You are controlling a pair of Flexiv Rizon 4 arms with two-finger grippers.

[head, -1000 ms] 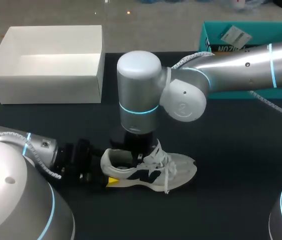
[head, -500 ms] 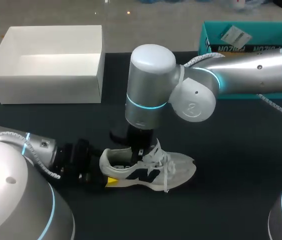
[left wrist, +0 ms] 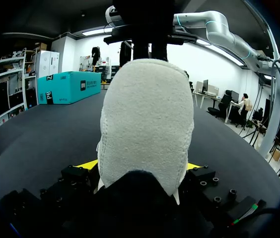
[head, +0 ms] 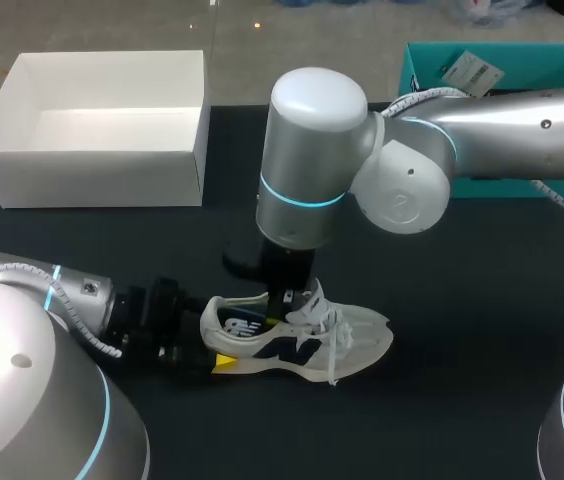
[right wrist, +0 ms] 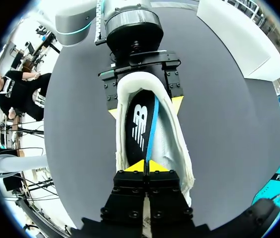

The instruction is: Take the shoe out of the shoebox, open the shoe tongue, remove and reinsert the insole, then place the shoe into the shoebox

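Shoe stands on its sole at the near middle of the table, toe to the right, well apart from the white shoebox at the far left. The left gripper is clenched on the heel from both sides, probably to pin the shoe down against an upward pull. The right gripper reaches down into the shoe's mouth, its yellow tips pinched together on the blue edge of the dark insole. I judge that drawing the insole out is the step in hand.
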